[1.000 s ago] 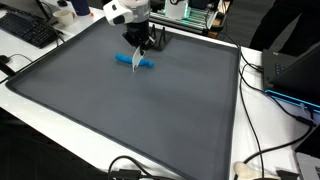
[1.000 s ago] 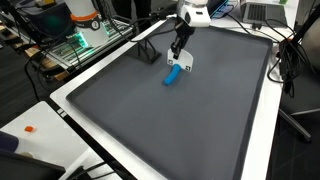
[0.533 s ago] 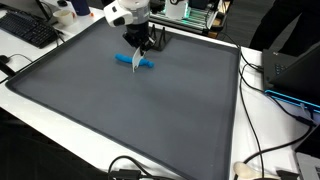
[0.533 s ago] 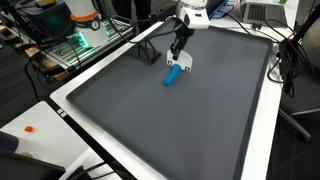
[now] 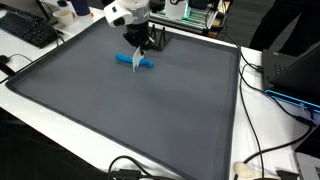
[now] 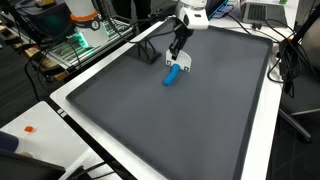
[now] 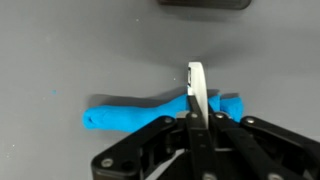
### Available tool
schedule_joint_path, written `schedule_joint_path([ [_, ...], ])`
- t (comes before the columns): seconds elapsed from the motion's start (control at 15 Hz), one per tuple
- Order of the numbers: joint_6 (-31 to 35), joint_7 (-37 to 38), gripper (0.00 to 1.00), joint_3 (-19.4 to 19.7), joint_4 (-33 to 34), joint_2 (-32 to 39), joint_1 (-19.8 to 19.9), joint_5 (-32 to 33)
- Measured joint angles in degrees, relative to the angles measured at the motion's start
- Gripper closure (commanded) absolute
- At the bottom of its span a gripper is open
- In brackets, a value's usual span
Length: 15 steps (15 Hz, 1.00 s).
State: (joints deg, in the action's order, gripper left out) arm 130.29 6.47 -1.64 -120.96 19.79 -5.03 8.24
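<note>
Grey mat (image 7: 60, 50); all views show hand (image 7: 193, 116) clamped on white strip (image 7: 197, 82).

Watching over the last second, I can find only a slight change. The claw (image 5: 137, 64) has shifted slightly against the blue piece (image 5: 146, 63) lying on the grey mat (image 5: 150, 120) of the counter (image 5: 256, 128), and its jaws are pressed together just as they were. In both exterior views the arm (image 6: 191, 14) and the blue piece sit almost where they did a moment ago.
</note>
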Motion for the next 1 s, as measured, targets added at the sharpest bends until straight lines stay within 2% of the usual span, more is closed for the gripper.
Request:
schedule_joint_path([
  [0.47,-3.92,-0.09,0.99,-0.01,-0.02,-0.21,0.01,-0.15],
  [1.0,-4.63,-1.36,0.99,-0.07,-0.17,-0.9,0.01,-0.46],
])
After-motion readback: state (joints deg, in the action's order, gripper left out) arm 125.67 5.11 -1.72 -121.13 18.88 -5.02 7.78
